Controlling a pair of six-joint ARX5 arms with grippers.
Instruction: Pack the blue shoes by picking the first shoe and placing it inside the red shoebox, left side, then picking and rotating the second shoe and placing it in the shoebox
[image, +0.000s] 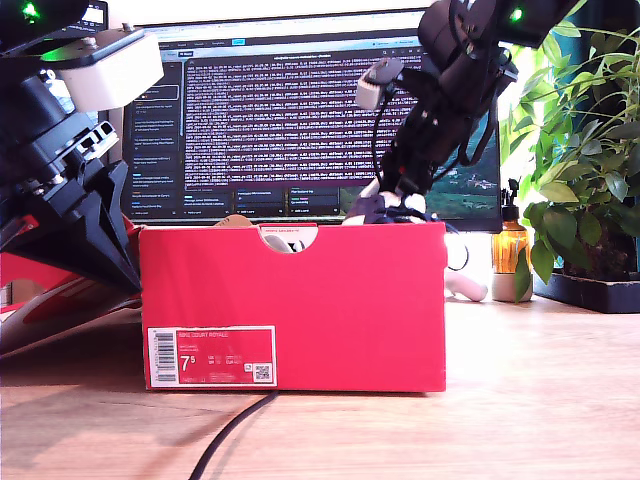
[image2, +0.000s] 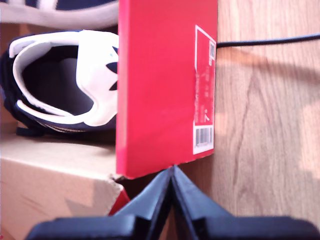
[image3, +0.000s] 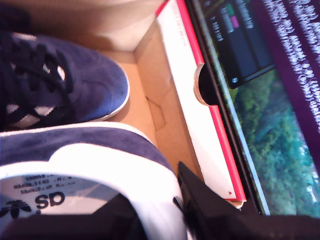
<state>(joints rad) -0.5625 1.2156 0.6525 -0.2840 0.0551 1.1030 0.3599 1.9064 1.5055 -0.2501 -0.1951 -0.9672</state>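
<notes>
Navy shoes (image3: 60, 85) show clearly inside the red shoebox (image: 300, 300) only from wrist views.

The red shoebox (image: 292, 305) is viewed low and frontally from the exterior. It is seen closely from above by both wrist cameras, its interior being shared.

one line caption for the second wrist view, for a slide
My second gripper lowers a blue shoe by its heel into the red shoebox, beside the shoe already inside.
</notes>
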